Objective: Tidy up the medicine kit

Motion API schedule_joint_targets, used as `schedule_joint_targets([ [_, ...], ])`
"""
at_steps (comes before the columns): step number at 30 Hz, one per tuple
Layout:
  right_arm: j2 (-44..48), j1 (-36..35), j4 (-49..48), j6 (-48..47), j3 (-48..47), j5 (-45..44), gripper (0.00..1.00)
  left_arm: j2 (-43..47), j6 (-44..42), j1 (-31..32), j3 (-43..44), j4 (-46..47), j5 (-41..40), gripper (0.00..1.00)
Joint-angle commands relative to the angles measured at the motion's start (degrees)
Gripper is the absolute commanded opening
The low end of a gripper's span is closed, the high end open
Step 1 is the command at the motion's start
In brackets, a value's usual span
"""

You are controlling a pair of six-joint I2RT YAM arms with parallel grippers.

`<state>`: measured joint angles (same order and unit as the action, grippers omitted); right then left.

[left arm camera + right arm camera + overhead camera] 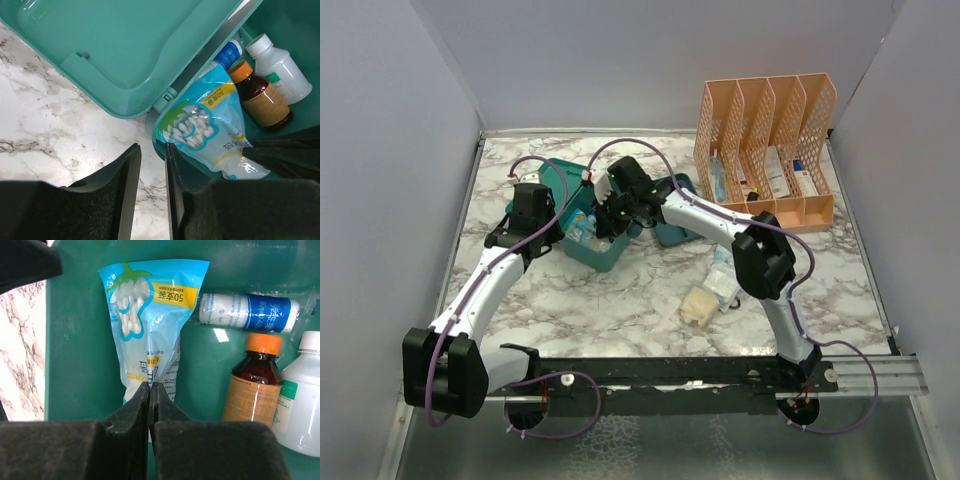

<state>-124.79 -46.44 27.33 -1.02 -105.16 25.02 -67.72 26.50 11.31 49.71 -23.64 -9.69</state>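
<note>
The teal medicine kit (pixel 610 256) stands open on the marble table, its lid (pixel 125 45) folded back. Inside lie a blue cotton-swab bag (pixel 150 315), a blue-and-white roll (pixel 245 312), a brown bottle with an orange cap (pixel 252 380) and a white bottle (pixel 302 410). My right gripper (pixel 151 386) is inside the kit, shut on the bag's lower edge. My left gripper (pixel 150 160) is open by a narrow gap with only marble showing between the fingers. It sits at the kit's near corner, by the hinge. A second teal piece (pixel 678 232) lies right of the kit, half hidden by my right arm.
A peach lattice file organizer (pixel 765 150) holding several boxes stands at the back right. A beige packet (pixel 698 305) and a clear packet (pixel 725 275) lie on the table in front of the kit, near my right arm.
</note>
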Motion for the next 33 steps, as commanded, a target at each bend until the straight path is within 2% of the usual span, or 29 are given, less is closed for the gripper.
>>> schedule_joint_targets([
  [1,-3.4,-0.3,7.7,2.2,-5.0,0.1,0.01,-0.3,-0.3,-0.1,1.0,0.0,0.0,0.29],
  [10,-10.0,-0.9,8.7,1.6,-11.7,-1.7,0.03,-0.3,-0.5,-0.1,0.3,1.8,1.1,0.29],
  [18,-11.1,-1.0,9.6,2.5,-17.6,-5.2,0.35,-1.6,-1.8,-0.1,1.9,2.1,1.2,0.33],
  [24,-7.7,-0.5,9.4,4.7,-18.2,-6.6,0.40,-1.7,-1.7,-0.1,1.8,1.9,0.9,0.32],
  [29,-6.4,0.6,8.9,7.8,-20.9,-6.7,0.43,-1.7,-2.7,-0.1,1.6,2.0,1.0,0.24],
  [33,-4.0,0.9,7.2,9.8,-20.9,-10.8,0.43,-0.7,-3.5,-0.1,1.7,1.9,-0.1,0.26],
])
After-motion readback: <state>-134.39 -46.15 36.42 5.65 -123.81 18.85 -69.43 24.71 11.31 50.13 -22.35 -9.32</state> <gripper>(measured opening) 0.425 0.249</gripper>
